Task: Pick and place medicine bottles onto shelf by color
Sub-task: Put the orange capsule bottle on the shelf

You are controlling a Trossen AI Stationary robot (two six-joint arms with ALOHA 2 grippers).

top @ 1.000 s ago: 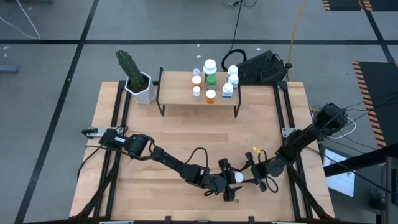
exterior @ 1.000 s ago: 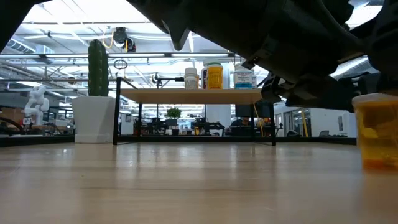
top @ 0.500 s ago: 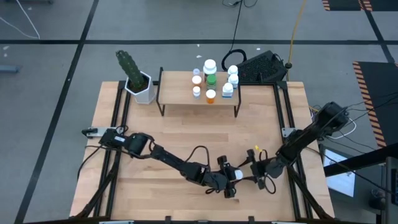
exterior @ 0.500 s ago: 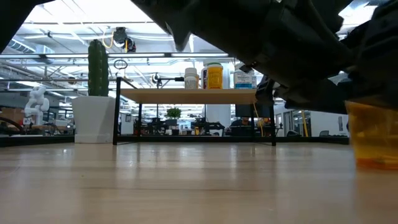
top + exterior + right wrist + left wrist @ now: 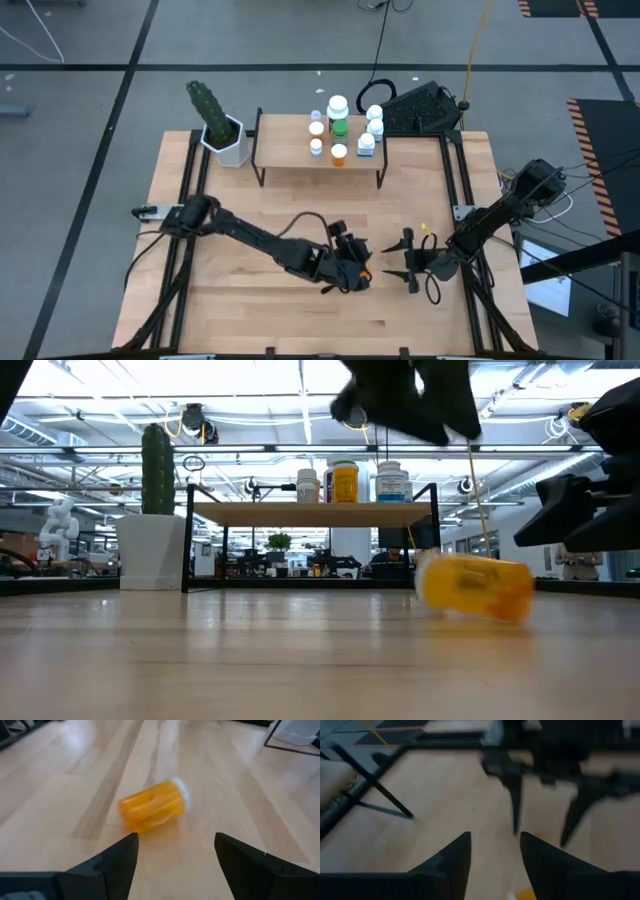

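An orange medicine bottle (image 5: 152, 811) with a white cap (image 5: 181, 788) lies on its side on the table near the front, between my two grippers; it also shows in the low view (image 5: 475, 588). My left gripper (image 5: 495, 837) hangs open above it, nothing between its fingers, and partly covers it in the high view (image 5: 357, 268). My right gripper (image 5: 175, 837) stands open just to the bottle's right (image 5: 408, 265), fingers toward it, apart from it. On the shelf (image 5: 285, 150) at the back stand several bottles, among them a green one (image 5: 338, 125) and an orange one (image 5: 339, 154).
A white pot with a cactus (image 5: 226, 140) stands left of the shelf. A dark keyboard (image 5: 420, 108) lies behind the table's far right corner. Bare tabletop (image 5: 300, 215) stretches between the shelf and the grippers.
My left gripper has risen and drawn back a little toward the table's left and far side. The orange bottle, which stood upright between its fingers, has tipped over and now lies on its side on the table. My right gripper has moved a little toward the table's far side.
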